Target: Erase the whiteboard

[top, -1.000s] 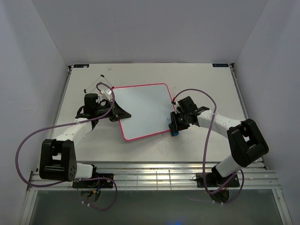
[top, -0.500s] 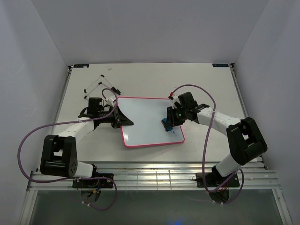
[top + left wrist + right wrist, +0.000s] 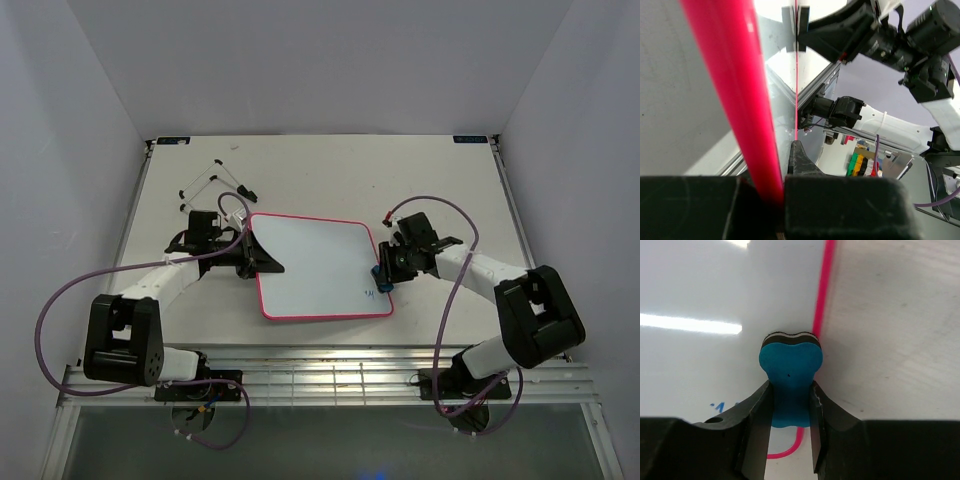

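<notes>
1. Now the whiteboard [image 3: 320,265] lies at the table's [image 3: 450,190] middle, with faint blue marks near its right edge.
2. Left gripper [image 3: 252,260] pinches its left rim.
3. Right gripper [image 3: 790,392] clamps the blue eraser [image 3: 790,365] on that right edge.

Bright light glares off the whiteboard [image 3: 715,295]; near foregrounds blur.
</notes>
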